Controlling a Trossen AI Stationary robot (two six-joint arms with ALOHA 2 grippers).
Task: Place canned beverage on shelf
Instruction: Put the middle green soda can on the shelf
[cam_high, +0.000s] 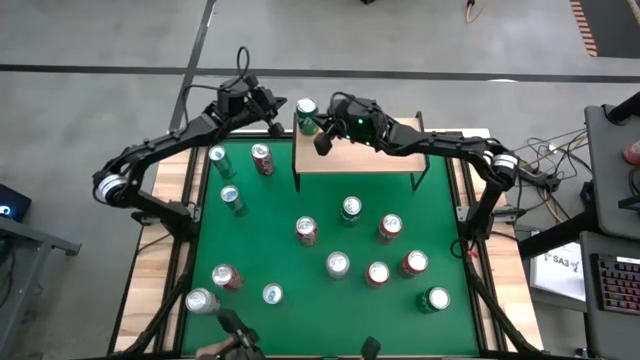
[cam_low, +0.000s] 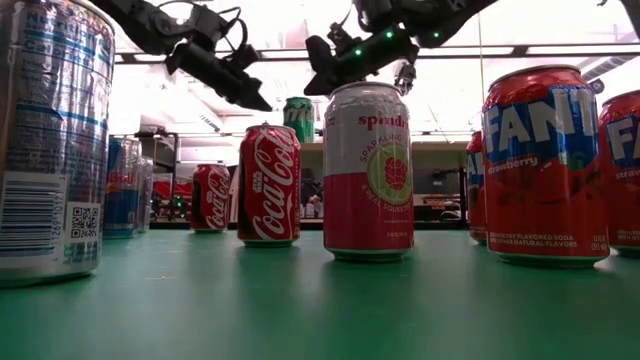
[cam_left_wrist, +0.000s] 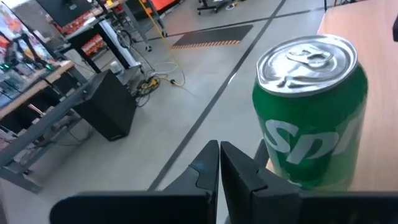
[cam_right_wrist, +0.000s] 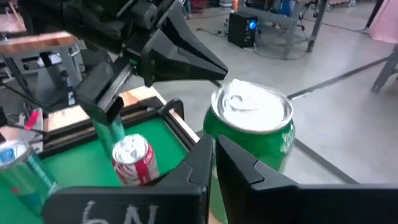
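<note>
I see the green can (cam_high: 306, 110) standing upright on the far left corner of the shelf (cam_high: 380, 158), at the back of the tabletop (cam_high: 300, 200). Neither arm holds it. My left end effector (cam_high: 276, 127) hangs just off that corner, beside the can on its left, with its fingers (cam_left_wrist: 214, 174) pressed together and empty. My right end effector (cam_high: 324, 140) sits over the shelf just beside the can on its other side, likewise closed on nothing. In the right wrist view the can's silver top (cam_right_wrist: 254, 112) shows just beyond the closed fingers (cam_right_wrist: 211, 165), and the left arm reaches in behind it. The other cans are scattered on the green felt in front of the shelf, among them a red one (cam_high: 262, 159) near its left legs.
</note>
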